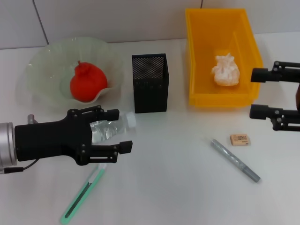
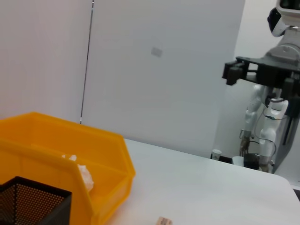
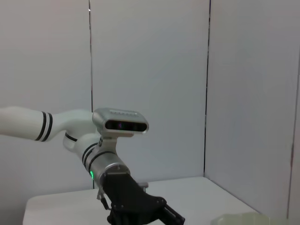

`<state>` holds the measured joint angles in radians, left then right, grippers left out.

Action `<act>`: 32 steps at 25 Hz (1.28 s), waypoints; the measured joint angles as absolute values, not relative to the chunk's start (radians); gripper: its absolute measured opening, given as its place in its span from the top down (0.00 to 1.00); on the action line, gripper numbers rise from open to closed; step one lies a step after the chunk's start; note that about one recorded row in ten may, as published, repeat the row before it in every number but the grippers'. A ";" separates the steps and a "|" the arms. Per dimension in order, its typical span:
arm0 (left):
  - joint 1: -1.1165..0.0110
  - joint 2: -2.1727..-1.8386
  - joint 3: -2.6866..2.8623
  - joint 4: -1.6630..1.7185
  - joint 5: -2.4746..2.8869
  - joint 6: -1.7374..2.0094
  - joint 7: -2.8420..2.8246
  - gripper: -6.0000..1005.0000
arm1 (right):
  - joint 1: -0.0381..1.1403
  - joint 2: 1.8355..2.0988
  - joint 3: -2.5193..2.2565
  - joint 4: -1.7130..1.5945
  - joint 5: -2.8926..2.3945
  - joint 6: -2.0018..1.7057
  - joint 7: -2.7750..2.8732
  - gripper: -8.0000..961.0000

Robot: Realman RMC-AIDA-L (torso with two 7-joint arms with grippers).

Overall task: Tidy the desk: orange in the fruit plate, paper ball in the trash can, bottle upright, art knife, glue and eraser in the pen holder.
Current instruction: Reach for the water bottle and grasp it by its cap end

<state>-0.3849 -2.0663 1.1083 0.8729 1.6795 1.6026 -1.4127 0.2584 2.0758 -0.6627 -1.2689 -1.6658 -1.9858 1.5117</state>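
A clear bottle [image 1: 108, 129] with a white cap lies on its side in front of the pen holder [image 1: 150, 82]. My left gripper [image 1: 121, 130] is open, with its fingers well above the bottle. The orange [image 1: 87, 82] sits in the pale fruit plate [image 1: 44, 58]. A paper ball [image 1: 225, 70] lies in the yellow trash can [image 1: 199, 56]. At the right, the eraser [image 1: 240, 139] and a grey stick, apparently the glue [image 1: 234, 160], lie on the table. The green art knife [image 1: 83, 193] lies near the front edge. My right gripper [image 1: 254, 93] hovers open at the right edge, beside the trash can.
The left wrist view shows the trash can [image 2: 108, 159], the paper ball [image 2: 84, 176], a corner of the pen holder [image 2: 33, 201] and the eraser [image 2: 164, 220]. A white wall runs behind the table.
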 joint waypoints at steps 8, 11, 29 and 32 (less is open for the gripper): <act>-0.385 -2.066 1.092 0.875 1.680 1.597 -1.413 0.22 | 0.238 2.073 -0.630 -1.204 -1.665 -2.026 1.482 0.29; -0.385 -2.066 1.091 0.876 1.680 1.596 -1.413 0.23 | 0.237 2.071 -0.618 -1.185 -1.668 -2.046 1.476 0.29; -0.430 -2.064 1.104 0.884 1.748 1.443 -1.484 0.23 | 0.205 2.071 -0.615 -1.166 -1.721 -2.087 1.454 0.29; -0.459 -2.066 1.105 0.885 1.818 1.424 -1.515 0.23 | 0.196 2.070 -0.615 -1.163 -1.723 -2.084 1.453 0.29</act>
